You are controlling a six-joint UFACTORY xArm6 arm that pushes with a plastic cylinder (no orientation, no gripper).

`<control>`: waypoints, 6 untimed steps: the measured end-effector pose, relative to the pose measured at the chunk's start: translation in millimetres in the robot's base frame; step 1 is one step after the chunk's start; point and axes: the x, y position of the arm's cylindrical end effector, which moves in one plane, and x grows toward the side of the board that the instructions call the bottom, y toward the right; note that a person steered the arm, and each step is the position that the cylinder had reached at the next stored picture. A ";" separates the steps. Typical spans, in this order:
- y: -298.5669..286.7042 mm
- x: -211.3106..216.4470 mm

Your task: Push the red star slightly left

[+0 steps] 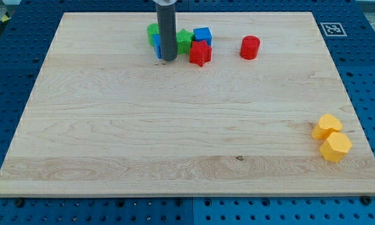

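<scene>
Red star [200, 54] sits near the view's top of the wooden desk [175, 137], slightly right of centre; no clear long axis, one point seems to aim toward the view's bottom, exact heading hard to tell. No jaws on this arm, just a dark rod, so nothing is clenched or held; the tip [168, 59] rests on the desk just left of the red star, with a small gap between them, and it stands in front of a blue block [157, 45] that it partly hides, shape unclear. Contact between tip and that blue block cannot be told. Cluster count: one green block [152, 31] at the far left, one green star-like block [184, 40] behind the red star, one blue cube [202, 35] touching the star's upper right. One red cylinder [250, 47] stands apart to the right. Two yellow blocks, upper [326, 126] and lower [335, 147], touch each other near the view's bottom right.
</scene>
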 end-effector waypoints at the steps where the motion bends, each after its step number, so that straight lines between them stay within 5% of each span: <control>1: 0.2 16.3; 2: 16.4 27.4; 4: 137.2 25.5; 6: 147.4 5.0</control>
